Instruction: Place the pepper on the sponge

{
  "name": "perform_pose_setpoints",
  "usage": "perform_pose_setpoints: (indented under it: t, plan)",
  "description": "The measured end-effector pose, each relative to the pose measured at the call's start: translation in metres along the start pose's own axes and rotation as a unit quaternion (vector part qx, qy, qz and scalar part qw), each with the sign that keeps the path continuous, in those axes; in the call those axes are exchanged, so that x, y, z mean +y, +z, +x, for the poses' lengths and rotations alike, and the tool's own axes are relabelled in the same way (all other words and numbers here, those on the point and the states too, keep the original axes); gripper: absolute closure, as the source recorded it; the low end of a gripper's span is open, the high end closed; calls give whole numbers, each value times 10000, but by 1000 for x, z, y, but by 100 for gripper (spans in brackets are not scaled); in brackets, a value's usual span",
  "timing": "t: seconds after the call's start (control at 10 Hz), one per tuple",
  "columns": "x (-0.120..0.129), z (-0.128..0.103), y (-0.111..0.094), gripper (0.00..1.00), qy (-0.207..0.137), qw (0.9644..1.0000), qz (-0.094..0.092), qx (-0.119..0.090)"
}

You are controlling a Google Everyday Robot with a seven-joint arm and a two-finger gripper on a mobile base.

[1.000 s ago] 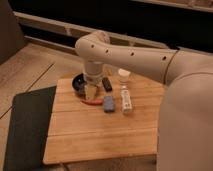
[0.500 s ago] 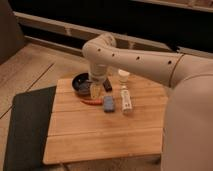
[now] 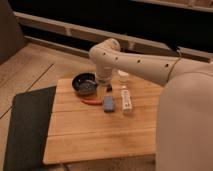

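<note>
On the wooden table [image 3: 100,135], the pepper [image 3: 91,102] lies just beside the sponge [image 3: 108,103] at its nine o'clock; the gripper [image 3: 103,90] hovers at its eleven o'clock, fingers wide, empty.

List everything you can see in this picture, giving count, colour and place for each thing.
Table: one, light wood, centre.
Mat: one, dark, left of the table.
Bowl: one, dark, far left of the table.
Pepper: one, red, on the table in front of the bowl, left of the sponge.
Sponge: one, blue, between pepper and bar.
Bar: one, white, right of the sponge.
Small object: one, whitish, behind the bar.
Arm: one, white, reaching in from the right.
Gripper: one, between bowl and sponge, just behind the pepper; jaws open, holding nothing.
</note>
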Motion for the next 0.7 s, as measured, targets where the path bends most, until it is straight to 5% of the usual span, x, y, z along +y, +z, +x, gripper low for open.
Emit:
perform_pose_setpoints:
  t: [0.5, 0.7]
  plan:
    - [-5, -34, 38, 35, -318, 9989, -333, -3]
    - [-4, -36, 38, 35, -328, 9989, -343, -12]
